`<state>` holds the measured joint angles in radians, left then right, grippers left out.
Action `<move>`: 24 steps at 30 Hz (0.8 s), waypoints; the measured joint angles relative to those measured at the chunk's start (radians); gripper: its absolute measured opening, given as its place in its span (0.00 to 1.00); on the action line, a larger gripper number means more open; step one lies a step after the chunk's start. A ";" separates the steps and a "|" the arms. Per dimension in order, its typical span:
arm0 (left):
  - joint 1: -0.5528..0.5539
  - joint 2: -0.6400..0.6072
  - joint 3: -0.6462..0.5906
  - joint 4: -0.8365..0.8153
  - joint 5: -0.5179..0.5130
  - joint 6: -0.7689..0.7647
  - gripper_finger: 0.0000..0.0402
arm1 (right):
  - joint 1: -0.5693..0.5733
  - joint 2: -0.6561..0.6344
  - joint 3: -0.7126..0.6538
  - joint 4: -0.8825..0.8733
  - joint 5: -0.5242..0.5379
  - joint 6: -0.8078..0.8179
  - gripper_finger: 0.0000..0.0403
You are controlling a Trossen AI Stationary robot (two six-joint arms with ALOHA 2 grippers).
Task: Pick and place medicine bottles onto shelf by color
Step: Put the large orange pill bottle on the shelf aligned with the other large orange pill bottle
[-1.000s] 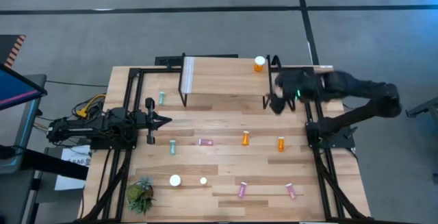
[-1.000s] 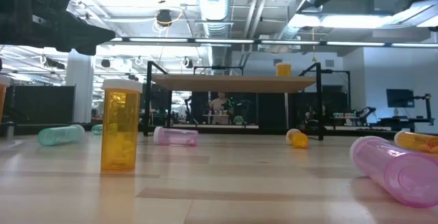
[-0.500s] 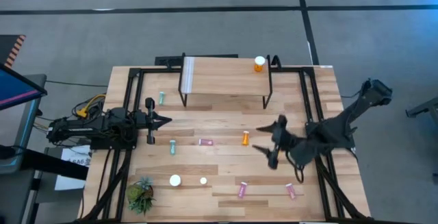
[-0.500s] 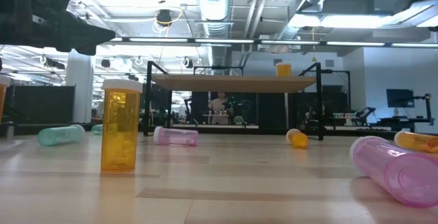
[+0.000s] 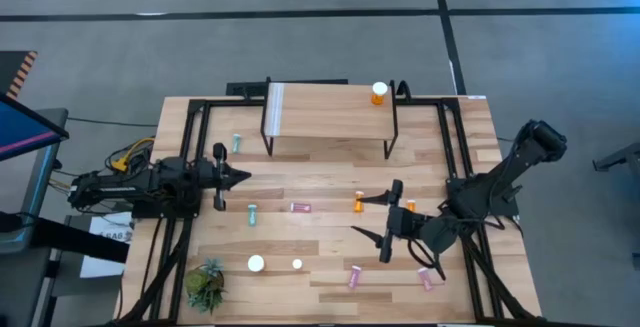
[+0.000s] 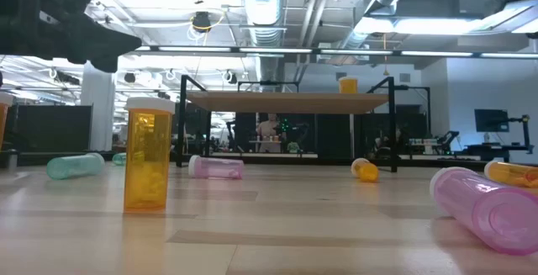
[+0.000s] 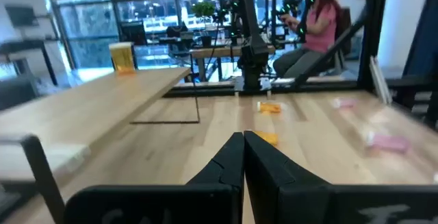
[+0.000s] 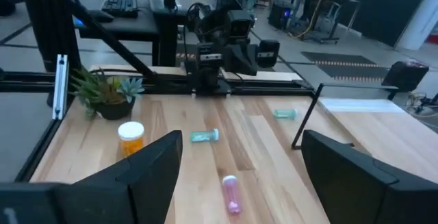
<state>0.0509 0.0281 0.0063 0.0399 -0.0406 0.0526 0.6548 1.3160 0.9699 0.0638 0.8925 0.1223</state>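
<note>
The shelf (image 5: 330, 115) stands at the table's far middle on black legs, with one orange bottle (image 5: 379, 93) upright on its right end. Loose medicine bottles lie on the tabletop: teal (image 5: 236, 143), teal (image 5: 252, 212), pink (image 5: 300, 207), orange (image 5: 358, 202), pink (image 5: 353, 278), pink (image 5: 426, 279). A larger orange one (image 5: 256, 263) stands upright near the front left. My right gripper (image 5: 372, 217) hangs open above the table's right middle, beside the orange bottle, with nothing between its fingers. My left gripper (image 5: 240, 176) rests shut at the left side.
A small green plant (image 5: 205, 285) sits at the near left corner. Black frame rails (image 5: 190, 157) run along both sides of the table. Another orange bottle (image 5: 410, 207) lies partly under my right arm. A person (image 7: 321, 25) sits in the room beyond the table.
My right gripper has swung from the shelf's right end toward the table's near edge and a little leftward, sinking and turning as it went. It now points toward the left side of the table. No bottle has moved.
</note>
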 joint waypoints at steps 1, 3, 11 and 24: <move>0.000 0.001 0.000 0.019 -0.018 -0.032 0.00 | 0.002 -0.009 0.000 0.002 0.000 0.000 0.79; 0.000 0.003 0.000 0.079 -0.058 -0.123 0.00 | 0.015 -0.025 0.001 0.008 0.001 0.000 0.79; -0.002 0.032 0.149 0.093 -0.064 -0.206 0.00 | 0.080 -0.033 0.000 0.106 0.000 -0.124 0.79; -0.071 0.631 0.705 -0.678 0.100 -0.355 0.00 | 0.084 -0.034 0.000 0.119 0.000 -0.151 0.79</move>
<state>-0.0197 0.6587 0.7109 -0.6379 0.0598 -0.3027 0.7383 1.2823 0.9703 0.1833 0.8921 -0.0289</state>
